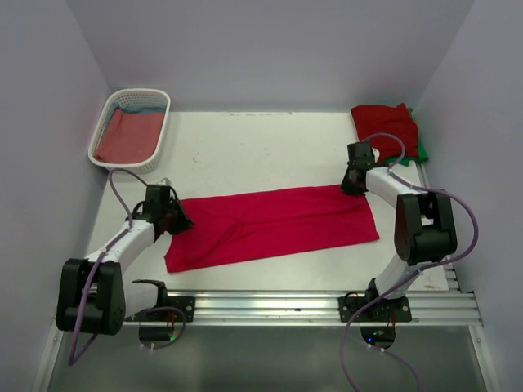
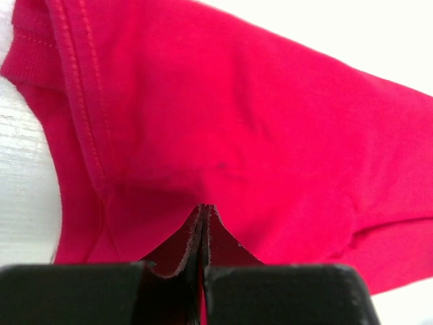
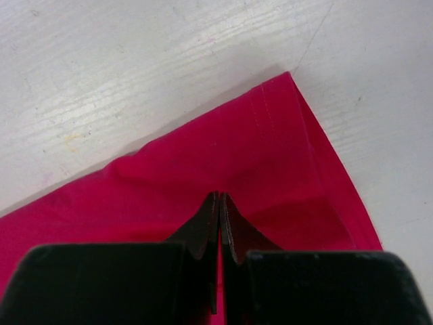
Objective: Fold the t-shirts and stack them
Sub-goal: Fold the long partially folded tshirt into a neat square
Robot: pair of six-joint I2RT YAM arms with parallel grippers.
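A bright crimson t-shirt (image 1: 274,224) lies as a long folded band across the middle of the table. My left gripper (image 1: 169,214) sits at its far left corner and is shut on the cloth. In the left wrist view the fingertips (image 2: 203,206) meet with crimson cloth (image 2: 257,122) pinched between them, next to a stitched hem. My right gripper (image 1: 354,181) is at the far right corner, shut on the cloth. In the right wrist view (image 3: 220,195) the shirt's hemmed corner (image 3: 270,128) lies flat on the white table.
A white slatted basket (image 1: 163,122) at the back left holds a dusty-red tee (image 1: 122,135) over a blue one (image 1: 143,106). A darker red tee (image 1: 384,122) lies folded on a green one (image 1: 423,147) at the back right. A metal rail (image 1: 286,306) runs along the near edge.
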